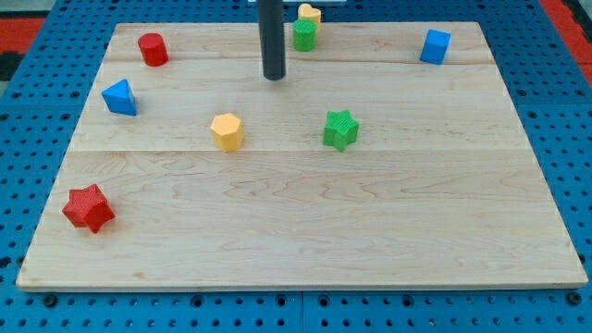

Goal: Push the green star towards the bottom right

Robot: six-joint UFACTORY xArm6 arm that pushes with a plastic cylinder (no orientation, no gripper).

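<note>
Nearest the view's bottom, the red star [89, 208] is sitting close to the left corner of the wooden board [305, 240]. Farther up, the green star [340, 129] is lying a little right of the board's middle, with the yellow hexagonal block [227, 131] resting level with it, well apart to its left. The blue triangular block [120, 97] is lying near the left edge.

My tip [274, 78] is standing above and to the left of the green star, apart from it and touching no block. It is a bare rod, so it is holding nothing.

Beyond that, the red cylinder [153, 49] is sitting at the upper left and the blue cube [435, 46] at the upper right. The green block [304, 34] is standing just right of the rod, with the yellow block [310, 13] touching it behind.
</note>
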